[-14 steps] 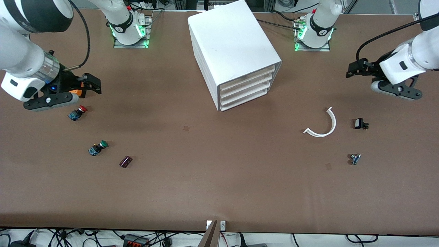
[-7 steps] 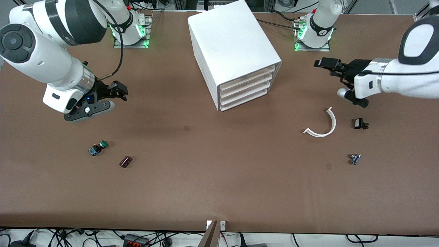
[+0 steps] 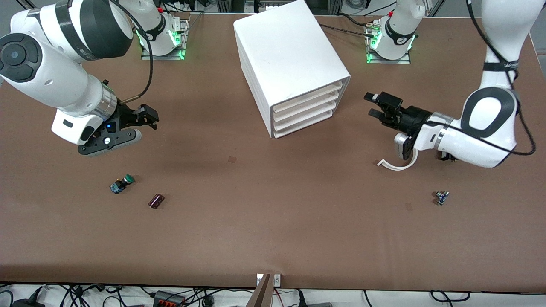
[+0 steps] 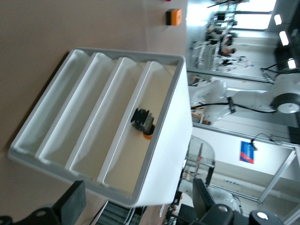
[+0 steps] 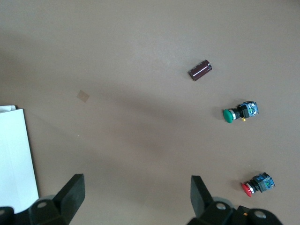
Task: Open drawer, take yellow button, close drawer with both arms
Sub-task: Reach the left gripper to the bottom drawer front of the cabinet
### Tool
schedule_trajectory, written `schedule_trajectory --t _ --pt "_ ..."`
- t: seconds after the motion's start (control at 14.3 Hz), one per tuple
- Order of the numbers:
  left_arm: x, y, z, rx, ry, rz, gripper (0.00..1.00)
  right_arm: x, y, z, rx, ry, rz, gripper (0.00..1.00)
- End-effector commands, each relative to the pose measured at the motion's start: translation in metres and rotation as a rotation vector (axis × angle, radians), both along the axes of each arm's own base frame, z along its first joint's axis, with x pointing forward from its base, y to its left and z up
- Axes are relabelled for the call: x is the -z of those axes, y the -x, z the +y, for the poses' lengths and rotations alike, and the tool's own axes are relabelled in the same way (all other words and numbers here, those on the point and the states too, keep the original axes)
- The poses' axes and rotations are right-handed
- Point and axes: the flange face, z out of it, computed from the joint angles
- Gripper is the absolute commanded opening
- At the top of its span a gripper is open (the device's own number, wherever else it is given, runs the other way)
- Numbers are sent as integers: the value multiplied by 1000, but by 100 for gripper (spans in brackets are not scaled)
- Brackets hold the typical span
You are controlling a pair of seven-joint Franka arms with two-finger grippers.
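The white cabinet [image 3: 290, 59] stands at the table's middle with all four drawers pushed in; the drawer [image 3: 308, 96] is the uppermost. In the left wrist view the button [image 4: 143, 123], black-bodied with an orange cap, shows inside the drawer [image 4: 124, 164] through its front. My left gripper [image 3: 381, 106] hovers open just in front of the cabinet, toward the left arm's end, its jaws empty and aimed at the drawer fronts [image 4: 138, 199]. My right gripper [image 3: 145, 117] hangs open and empty over bare table at the right arm's end [image 5: 136, 192].
A green-capped button [image 3: 121, 183] and a dark cylinder [image 3: 156, 200] lie nearer the camera than the right gripper. A red-capped button [image 5: 257, 185] lies beneath that gripper. A white curved strip [image 3: 399, 165] lies under the left arm, with a small component [image 3: 442, 197] nearer the camera.
The left gripper has swung down and toward the cabinet's front, its arm now over the curved strip. The right gripper moved toward the cabinet, covering the red-capped button. Both stayed open.
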Motion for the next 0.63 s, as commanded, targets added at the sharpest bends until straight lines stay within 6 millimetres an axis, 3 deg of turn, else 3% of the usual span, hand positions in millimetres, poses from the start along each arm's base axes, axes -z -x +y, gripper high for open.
schedule_trajectory --t 0.0,0.21,0.35,0.56 --pt "38 16 -9 -72 156 -26 100 -5 -2 -1 -1 -9 0 100" --pt "81 39 -29 -97 258 -82 100 -6 -4 -5 0 -9 -3 100" --pt "97 50 -42 -136 307 -58 100 -6 -5 -6 1 -8 -5 100" --pt "113 64 -67 -125 298 -25 86 -6 -5 -6 0 -7 -6 100"
